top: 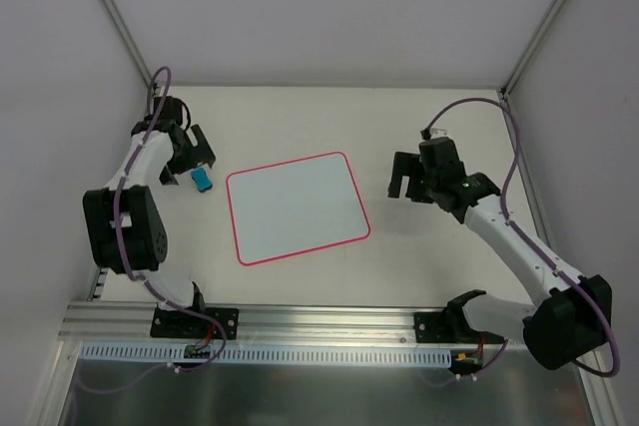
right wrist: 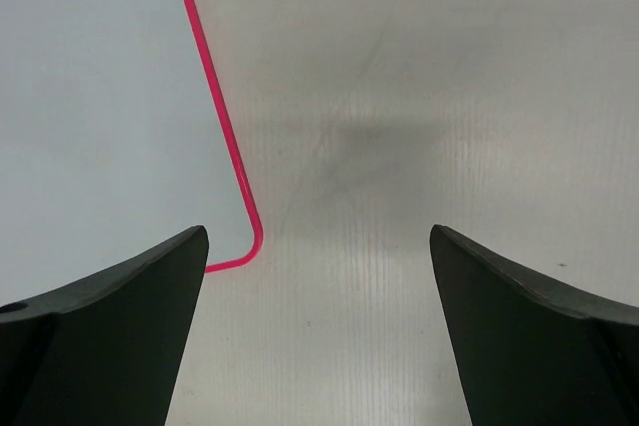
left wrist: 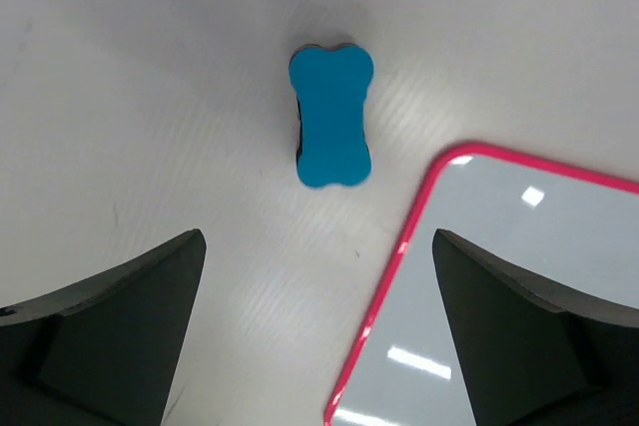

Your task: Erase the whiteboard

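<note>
The whiteboard point(top: 298, 209), white with a red-pink border, lies flat in the middle of the table, and I see no marks on it. A small blue bone-shaped eraser point(top: 202, 180) lies on the table just off the board's far-left corner. My left gripper point(top: 190, 164) is open and empty above and beside the eraser. In the left wrist view the eraser point(left wrist: 332, 117) lies ahead of the open left gripper point(left wrist: 318, 238), with a board corner point(left wrist: 519, 286) at the right. My right gripper point(top: 408, 187) is open and empty to the right of the board. In the right wrist view the right gripper point(right wrist: 318, 233) is over bare table, with a board corner point(right wrist: 110, 107) at the left.
White walls with metal posts close in the table point(top: 300, 112) at the back and both sides. An aluminium rail point(top: 319, 321) with the arm bases runs along the near edge.
</note>
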Available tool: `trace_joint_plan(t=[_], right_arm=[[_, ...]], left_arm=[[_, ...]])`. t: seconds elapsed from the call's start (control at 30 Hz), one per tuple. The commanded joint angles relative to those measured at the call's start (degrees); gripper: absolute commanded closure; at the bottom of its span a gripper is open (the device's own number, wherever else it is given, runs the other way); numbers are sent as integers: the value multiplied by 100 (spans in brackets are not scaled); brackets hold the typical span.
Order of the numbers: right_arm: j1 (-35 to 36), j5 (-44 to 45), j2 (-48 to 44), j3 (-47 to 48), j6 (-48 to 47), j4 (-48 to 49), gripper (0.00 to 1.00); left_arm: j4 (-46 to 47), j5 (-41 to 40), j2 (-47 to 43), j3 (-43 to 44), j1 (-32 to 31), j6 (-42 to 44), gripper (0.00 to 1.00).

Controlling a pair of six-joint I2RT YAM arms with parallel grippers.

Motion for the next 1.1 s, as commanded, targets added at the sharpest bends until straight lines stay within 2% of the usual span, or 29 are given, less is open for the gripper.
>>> trace_joint_plan(t=[0.0, 0.07, 0.23, 0.37, 0.63, 0.67, 1.07], right_arm=[[-97, 608, -513, 930, -618, -411, 1], [-150, 758, -768, 1403, -961, -551, 1], [-212, 1285, -1146, 2328, -1682, -763, 1], [-221, 1496, -1437, 2908, -2271, -754, 1], [-229, 1769, -1850, 3541, -2904, -737, 1], [-229, 1778, -1911, 3603, -2931, -745, 1], [-238, 1787, -2193, 3533, -2843, -693, 1]], left_arm=[[-93, 350, -1536, -183, 39, 178, 1], [-172, 657, -2397, -236, 39, 353, 1], [-242, 834, -4233, -97, 39, 767, 1], [-496, 817, -4947, 437, 31, 1074, 1], [-1024, 764, -5134, 1968, -233, 1198, 1], [-1042, 564, -5116, 2170, -259, 1181, 1], [-1130, -62, -4932, 2857, -567, 1216, 1]])
